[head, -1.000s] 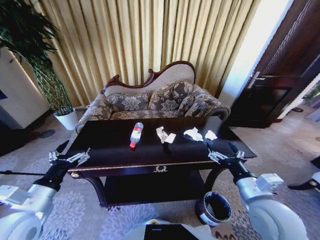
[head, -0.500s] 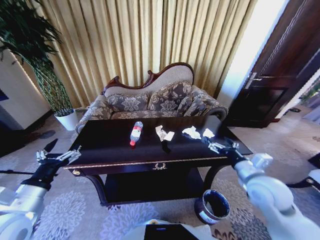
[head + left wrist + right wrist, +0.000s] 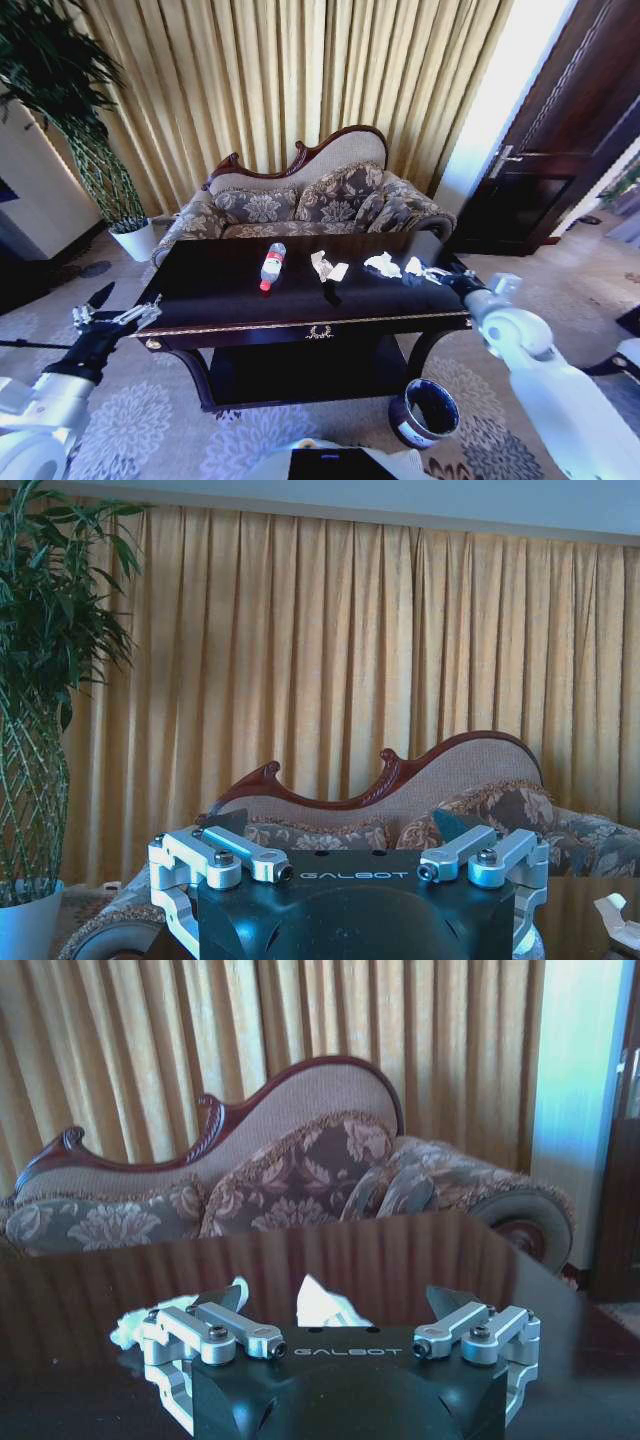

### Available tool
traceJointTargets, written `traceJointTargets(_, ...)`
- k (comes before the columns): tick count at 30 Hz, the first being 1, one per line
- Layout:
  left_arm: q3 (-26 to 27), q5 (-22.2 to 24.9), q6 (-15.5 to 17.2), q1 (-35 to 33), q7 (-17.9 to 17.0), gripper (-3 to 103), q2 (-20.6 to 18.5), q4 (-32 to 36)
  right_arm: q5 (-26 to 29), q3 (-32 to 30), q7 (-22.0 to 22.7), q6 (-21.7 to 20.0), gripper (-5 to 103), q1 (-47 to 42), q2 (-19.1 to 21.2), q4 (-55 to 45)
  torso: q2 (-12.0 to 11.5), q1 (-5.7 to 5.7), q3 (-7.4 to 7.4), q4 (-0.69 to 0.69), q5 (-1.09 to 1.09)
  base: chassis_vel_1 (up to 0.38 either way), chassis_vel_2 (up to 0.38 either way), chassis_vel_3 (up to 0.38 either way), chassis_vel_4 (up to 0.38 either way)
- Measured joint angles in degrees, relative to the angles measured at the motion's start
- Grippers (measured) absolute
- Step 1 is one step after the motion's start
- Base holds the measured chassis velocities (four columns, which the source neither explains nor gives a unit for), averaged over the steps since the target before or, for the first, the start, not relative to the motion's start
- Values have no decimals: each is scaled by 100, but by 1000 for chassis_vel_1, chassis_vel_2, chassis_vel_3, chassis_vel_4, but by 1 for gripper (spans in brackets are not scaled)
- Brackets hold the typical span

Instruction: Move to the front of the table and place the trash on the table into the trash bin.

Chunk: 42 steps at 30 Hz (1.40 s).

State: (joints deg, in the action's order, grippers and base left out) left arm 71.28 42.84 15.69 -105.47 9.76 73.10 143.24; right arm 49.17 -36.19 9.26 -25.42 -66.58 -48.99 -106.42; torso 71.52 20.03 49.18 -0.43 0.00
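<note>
The right gripper (image 3: pixel 428 272) has moved forward and inward since a second ago: it was then hanging off the near right corner of the table (image 3: pixel 230 300), and it is now out over the dark surface at the right end, its jaws spread apart and just beside the rightmost white paper scrap (image 3: pixel 414 266). In the right wrist view the same gripper (image 3: pixel 345 1335) shows its two fingers well apart, with a white scrap (image 3: pixel 325 1305) lying between them on the glossy top and another crumpled scrap (image 3: pixel 128 1328) just outside one finger. Whether the fingers touch the paper cannot be told.

The left gripper (image 3: pixel 118 311) has drawn slightly back and to the left over the same second; it now hangs near the table's near left corner, off the surface, jaws apart. The left wrist view shows those jaws (image 3: pixel 350 865) open, facing the sofa (image 3: pixel 420 790) and curtains.

The trash has not shifted. The clear bottle (image 3: pixel 272 267) with red cap lies on its side left of centre, a folded paper scrap (image 3: pixel 328 269) sits near the middle, and a crumpled scrap (image 3: pixel 383 265) lies to its right, close to the rightmost one. The trash bin (image 3: pixel 425 415) stands on the carpet at the near right, below the table's right end.
</note>
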Motion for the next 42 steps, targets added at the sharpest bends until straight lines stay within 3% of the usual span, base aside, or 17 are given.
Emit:
traceJointTargets(10, 0, -4, -46, -16, 28, 100, 45, 0, -402, 655, 5, -102, 100, 756, -235, 672, 0, 1, 0, 1, -1, 0, 0, 0, 0)
traceJointTargets(19, 40, 1, -136, -31, 52, 100, 36, 0, -512, 785, -12, -85, 102, 930, -270, 921, 0, 1, 0, 0, -2, 0, 0, 0, 0)
traceJointTargets(21, 26, 1, -137, -12, 52, 100, 31, 0, -528, 805, -15, -52, 98, 935, -271, 950, 0, 0, 0, 0, -1, 0, 0, 0, 0)
traceJointTargets(24, 0, 1, -136, 8, 52, 100, 29, 0, -599, 824, -22, 31, 83, 910, -269, 979, 0, 1, 0, 0, -1, 0, 0, 0, 0)
traceJointTargets(30, -12, 2, -137, 12, 52, 100, 25, 0, -643, 835, -27, 68, 66, 865, -282, 981, 0, 0, 0, 0, -1, 0, 0, 0, 0)
traceJointTargets(33, -12, 3, -138, 17, 42, 100, 12, 0, -658, 840, -28, 80, 50, 844, -293, 965, 0, 0, 0, 0, -1, 0, 0, 0, 0)
traceJointTargets(35, -12, 3, -138, 17, 42, 100, 12, 0, -658, 840, -28, 80, 50, 844, -293, 965, 0, 0, 0, 0, -1, 0, 0, 0, 0)
traceJointTargets(39, 1, 17, -147, 32, 30, 100, -14, 0, -662, 835, -28, 83, 28, 823, -289, 926, 0, 0, 0, 0, -1, 0, 0, 0, 0)
traceJointTargets(41, 1, 19, -149, 35, 30, 100, -13, 0, -663, 830, -29, 84, 28, 812, -285, 916, 0, 0, 0, 0, -1, 0, 0, 0, 0)
traceJointTargets(42, 1, 20, -154, 35, 29, 100, -12, 0, -662, 825, -28, 84, 23, 799, -283, 906, 0, 0, 0, 0, -1, 0, 0, 0, 0)
